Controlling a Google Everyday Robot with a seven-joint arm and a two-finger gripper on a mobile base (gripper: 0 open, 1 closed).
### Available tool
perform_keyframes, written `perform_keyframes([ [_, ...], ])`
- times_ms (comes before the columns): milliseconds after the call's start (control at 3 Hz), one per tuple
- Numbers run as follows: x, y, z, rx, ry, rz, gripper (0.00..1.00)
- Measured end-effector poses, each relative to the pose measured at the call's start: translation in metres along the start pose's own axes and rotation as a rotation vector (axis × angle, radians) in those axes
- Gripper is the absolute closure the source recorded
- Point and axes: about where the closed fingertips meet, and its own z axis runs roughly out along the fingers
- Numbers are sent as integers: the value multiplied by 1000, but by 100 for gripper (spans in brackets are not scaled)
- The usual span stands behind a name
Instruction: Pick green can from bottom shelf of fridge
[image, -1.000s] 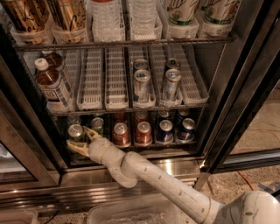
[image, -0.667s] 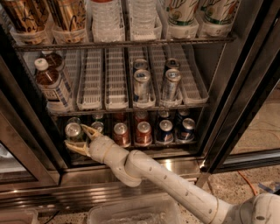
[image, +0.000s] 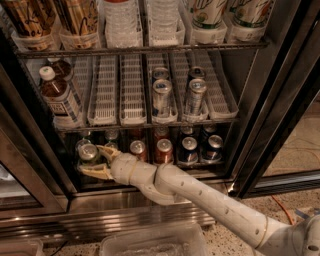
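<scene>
The fridge (image: 252, 115) stands open in front of me. Its bottom shelf (image: 200, 165) holds rows of short cans. The green can (image: 89, 151), with a silver lid, stands at the front left of that shelf, and another green can (image: 111, 135) stands behind it. My gripper (image: 91, 160) reaches in from the lower right on the white arm (image: 200, 195). It is open, with one finger (image: 107, 150) on the can's right side and the other finger (image: 95, 172) in front of and below it. The can sits between them.
Red-brown cans (image: 163, 149) and dark blue cans (image: 189, 146) stand to the right on the same shelf. The rack above holds tall silver cans (image: 161, 94) and brown bottles (image: 57, 97). A steel base panel (image: 125, 210) and a clear plastic bin (image: 150, 242) lie below.
My gripper has shifted slightly right and up, with its fingers around the front-left green can. The arm has moved to the right.
</scene>
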Motion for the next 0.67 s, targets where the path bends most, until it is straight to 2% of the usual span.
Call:
perform_keyframes([
  [333,11,-6,-36,-90,57,29,100],
  [667,13,4,-72,-197,102,47,100],
])
